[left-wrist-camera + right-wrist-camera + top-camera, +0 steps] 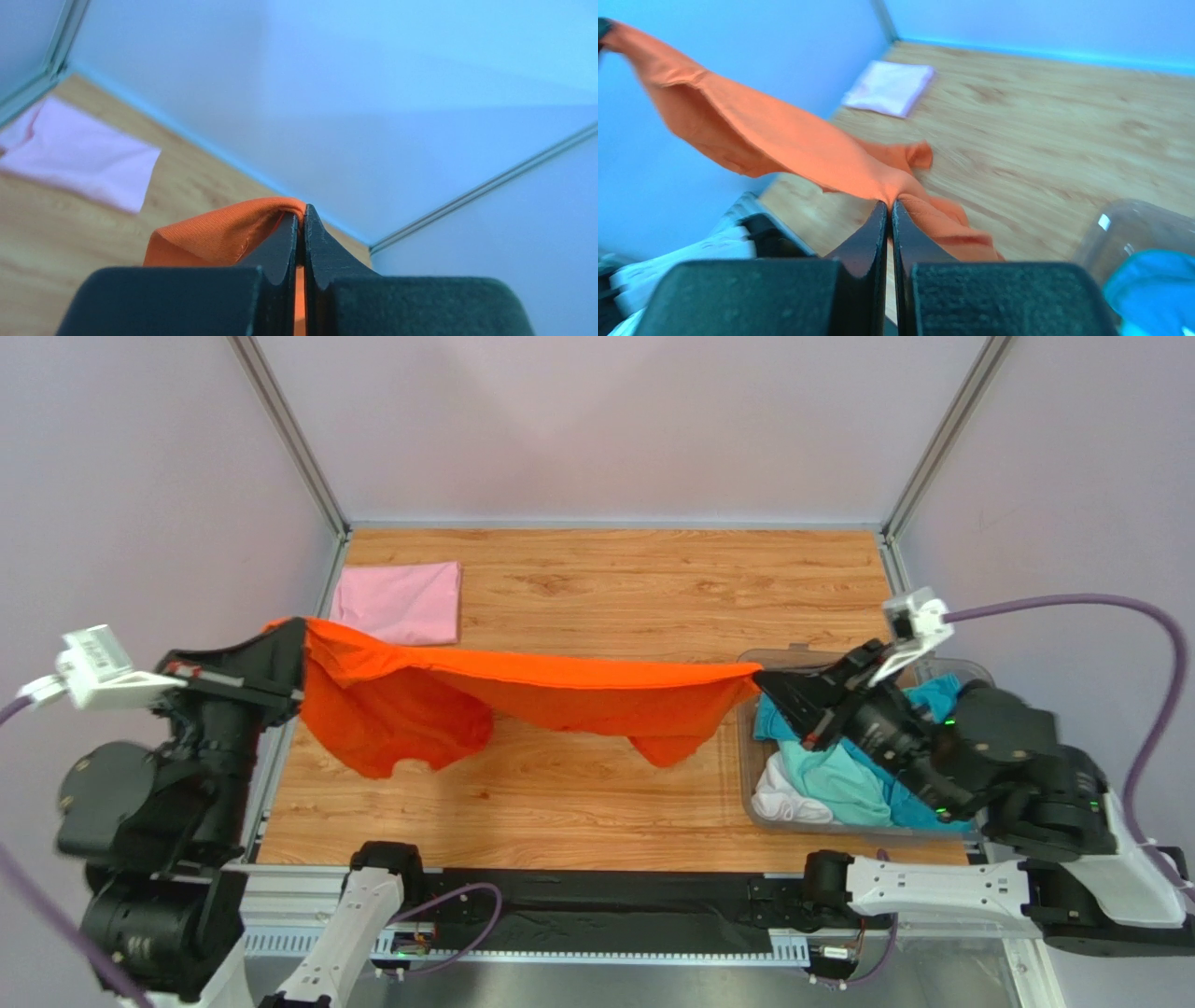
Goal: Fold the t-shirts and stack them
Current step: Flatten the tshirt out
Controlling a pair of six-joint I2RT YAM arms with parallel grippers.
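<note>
A bright orange t-shirt point(533, 693) hangs stretched above the table between both grippers. My left gripper point(288, 633) is shut on its left end; the left wrist view shows the orange cloth point(224, 234) pinched at my left gripper's point(303, 210) tips. My right gripper point(758, 676) is shut on its right end; the right wrist view shows the orange shirt point(773, 140) running away from my right gripper point(889, 204). A folded light pink t-shirt point(400, 601) lies flat at the back left. Teal, mint and white shirts point(828, 770) lie in the bin.
A clear plastic bin point(753, 805) stands at the right, under the right arm. The pink shirt also shows in the left wrist view point(77, 157) and the right wrist view point(889, 87). Walls and metal frame posts enclose the wooden table point(631, 588).
</note>
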